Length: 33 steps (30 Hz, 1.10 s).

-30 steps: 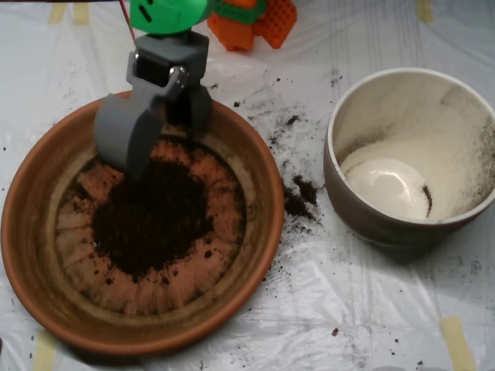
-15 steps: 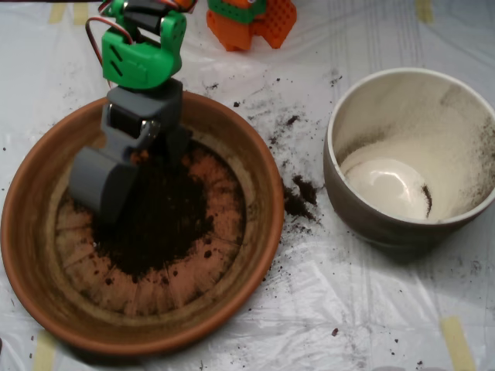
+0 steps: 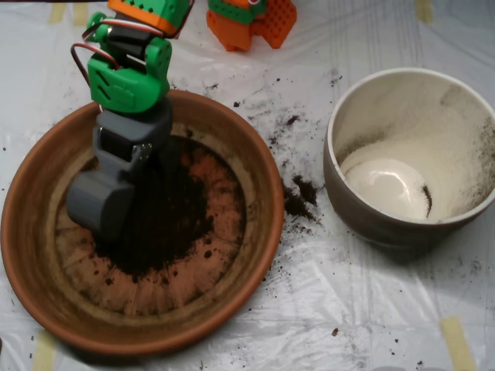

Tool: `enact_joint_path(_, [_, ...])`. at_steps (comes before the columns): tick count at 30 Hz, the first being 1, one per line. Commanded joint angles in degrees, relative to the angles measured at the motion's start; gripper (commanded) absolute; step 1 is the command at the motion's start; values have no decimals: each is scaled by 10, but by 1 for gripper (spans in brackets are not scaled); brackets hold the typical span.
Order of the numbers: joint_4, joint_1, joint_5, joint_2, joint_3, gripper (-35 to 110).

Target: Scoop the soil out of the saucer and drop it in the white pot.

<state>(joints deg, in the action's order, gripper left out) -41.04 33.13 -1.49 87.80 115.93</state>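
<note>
The saucer [image 3: 166,338] is a wide terracotta dish on the left of the overhead view. A dark heap of soil [image 3: 174,224] covers the middle of its base. My grey scoop [image 3: 128,202] is down inside the saucer on the left side of the heap. It is open, with its pale grey half at the lower left touching the soil and its other half in shadow at the upper right. The green and orange arm [image 3: 128,73] reaches in over the saucer's far rim. The white pot [image 3: 418,116] stands to the right, cream-white inside with only a trace of soil.
Spilled soil crumbs [image 3: 298,199] lie on the white plastic sheet between saucer and pot. An orange block-like part [image 3: 251,22] sits at the top edge. Strips of yellow tape [image 3: 458,342] hold down the sheet at the corners.
The scoop has swung left and down, from the saucer's far rim into the left side of the soil heap. The arm has followed it over the rim. The pot has not moved.
</note>
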Motion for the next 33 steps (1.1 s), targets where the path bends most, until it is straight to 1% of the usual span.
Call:
enact_joint_path(1, [-12, 1, -12, 10, -38, 38])
enact_joint_path(9, [-98, 5, -8, -59, -127, 36])
enact_joint_path(11, [-105, 11, -8, -71, -142, 36])
enact_joint_path(15, [-92, 15, -15, -73, -144, 33])
enact_joint_path(19, [-67, 15, -24, -70, -138, 26])
enact_joint_path(23, [-19, 20, -25, -59, -120, 18])
enact_joint_path(28, [2, 26, -30, -58, -120, 15])
enact_joint_path(33, [26, 15, -47, -48, -110, 0])
